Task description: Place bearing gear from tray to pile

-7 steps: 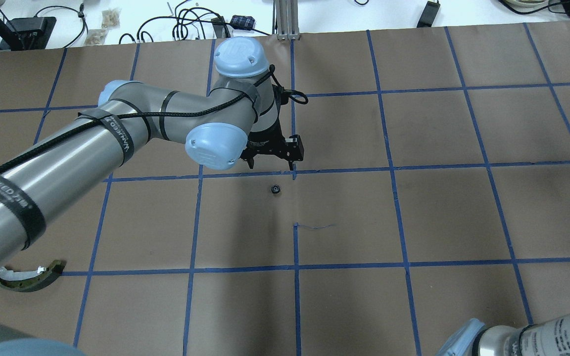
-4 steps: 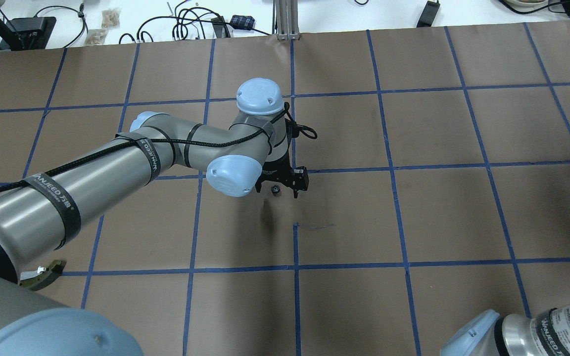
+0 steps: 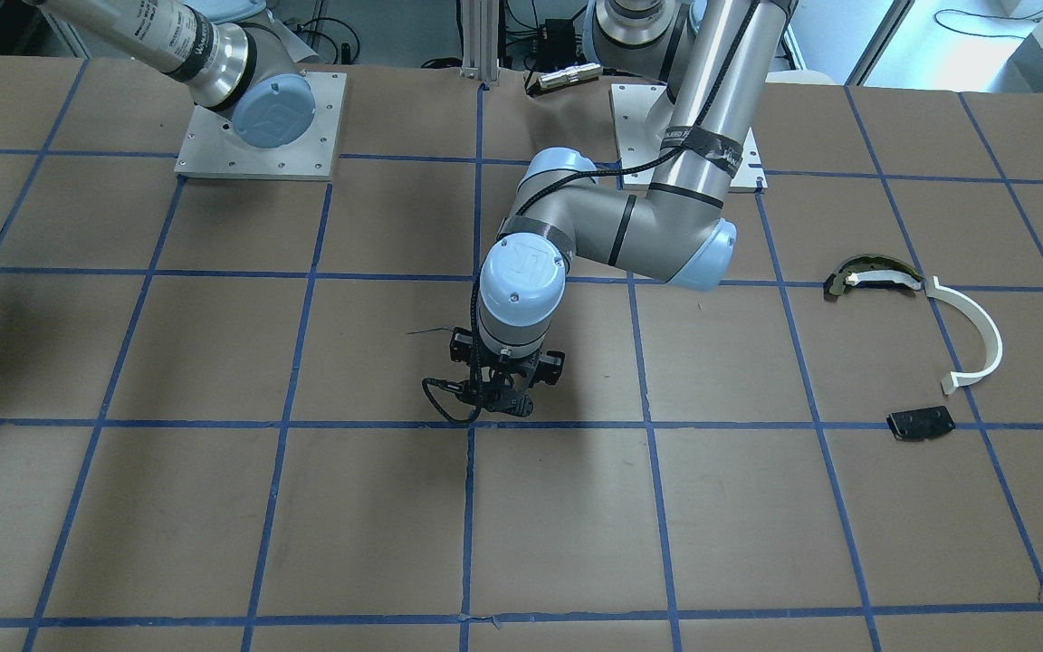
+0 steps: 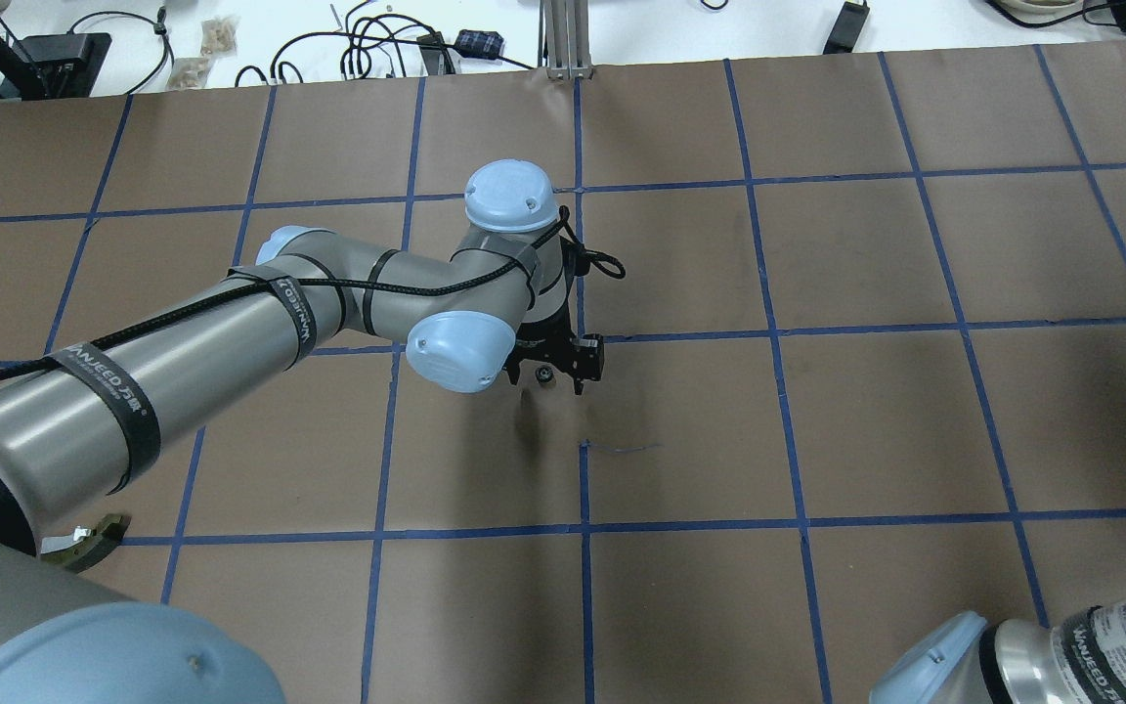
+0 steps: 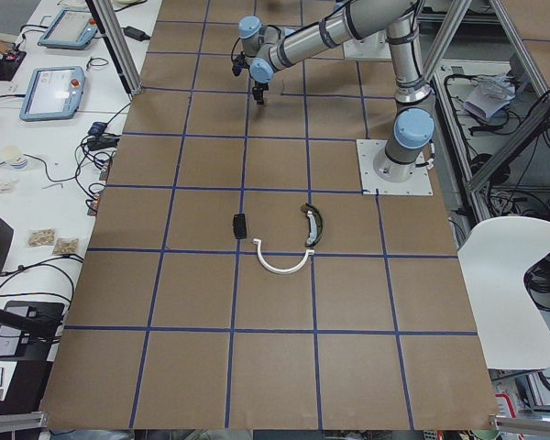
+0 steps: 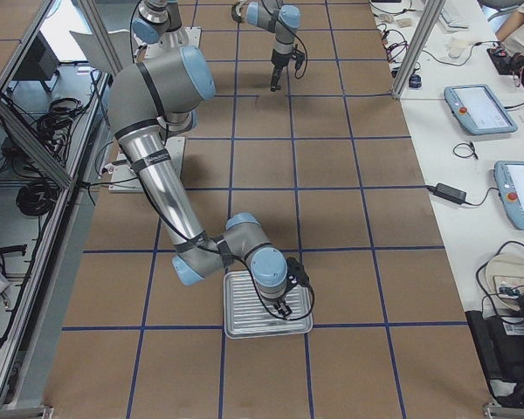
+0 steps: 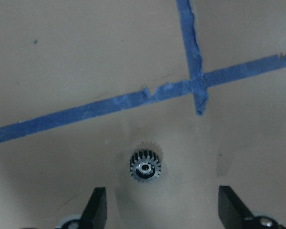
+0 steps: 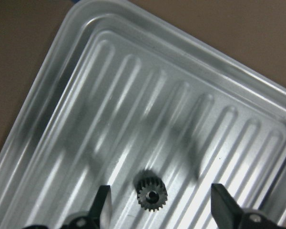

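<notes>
While the right gripper [image 8: 163,208] hangs spread over a second gear [image 8: 151,196] lying in the ribbed metal tray [image 8: 133,86], the left gripper [image 7: 163,210] hovers, jaws wide apart, above the bearing gear [image 7: 145,166] lying flat on the brown paper [image 7: 62,57] beside a blue tape crossing [image 7: 196,86]; this looks like the pick-up; next, centre, lower, pinch its teeth, carry it to the pile [image 3: 920,423], well apart.
</notes>
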### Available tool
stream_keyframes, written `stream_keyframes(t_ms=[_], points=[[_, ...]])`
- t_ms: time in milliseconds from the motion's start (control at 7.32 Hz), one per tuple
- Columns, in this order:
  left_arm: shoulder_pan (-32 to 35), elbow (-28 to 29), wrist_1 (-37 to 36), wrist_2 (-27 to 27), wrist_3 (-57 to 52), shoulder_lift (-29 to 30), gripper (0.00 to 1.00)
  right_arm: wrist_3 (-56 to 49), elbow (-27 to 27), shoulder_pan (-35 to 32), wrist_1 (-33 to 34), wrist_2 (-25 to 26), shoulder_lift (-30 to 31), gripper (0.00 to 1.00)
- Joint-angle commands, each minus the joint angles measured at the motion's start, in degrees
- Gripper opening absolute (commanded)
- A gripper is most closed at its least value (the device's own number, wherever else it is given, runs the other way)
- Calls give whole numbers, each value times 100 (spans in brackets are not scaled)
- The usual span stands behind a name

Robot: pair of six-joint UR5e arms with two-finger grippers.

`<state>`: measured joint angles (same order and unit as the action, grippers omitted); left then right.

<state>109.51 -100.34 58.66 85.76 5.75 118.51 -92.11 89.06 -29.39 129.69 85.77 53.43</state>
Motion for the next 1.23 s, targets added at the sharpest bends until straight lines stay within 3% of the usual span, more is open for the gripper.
stream_keyframes(t_ms=[0,273,410,546,683,820,1093], points=[[-9,6,5,20,-4,75,81,-9,-2,-14,13,1,-26,60],[-9,32,-47,11,-4,119,75,-17,-2,-14,-22,1,-26,24],[-9,32,-82,20,5,163,74,-35,-2,-14,-49,1,-17,14],[-9,32,-82,20,-4,181,64,-35,6,-14,-75,1,-17,10],[-9,32,-82,20,-13,181,42,0,-11,-66,-197,1,79,9],[-9,32,-82,20,-30,172,6,87,-11,-275,-451,45,506,9],[-26,41,-82,20,-30,163,0,953,-2,-767,-1757,351,1516,9]])
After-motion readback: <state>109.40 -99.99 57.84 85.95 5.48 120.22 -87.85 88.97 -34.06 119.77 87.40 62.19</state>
